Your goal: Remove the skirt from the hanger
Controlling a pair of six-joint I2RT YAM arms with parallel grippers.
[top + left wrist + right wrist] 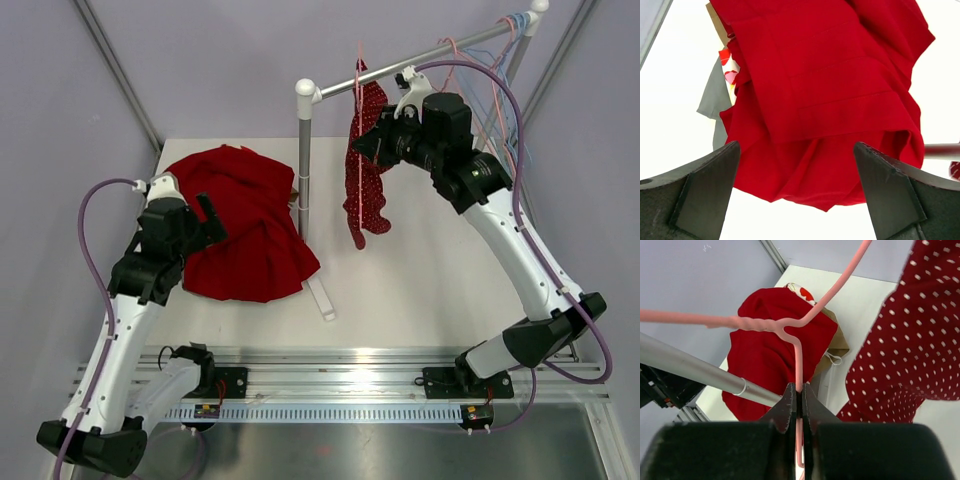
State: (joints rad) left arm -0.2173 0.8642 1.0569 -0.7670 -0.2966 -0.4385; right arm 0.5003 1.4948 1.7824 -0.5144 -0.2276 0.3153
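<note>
Two arms reach over a white table with a grey clothes rail standing across its far side. The right gripper is raised to the rail; in the right wrist view its fingers are pressed together on the thin wire of a pink hanger, just below the hanger's twisted neck. The polka-dot skirt, dark red with white spots, hangs from that hanger in a narrow bunch, just beside the right gripper and near the rail's white post. The left gripper is held well above a plain red garment that lies crumpled on the left part of the table; in the left wrist view its fingers are spread wide with nothing between them, and the red cloth lies beneath; a patterned cloth peeks out from under the garment's edge.
</note>
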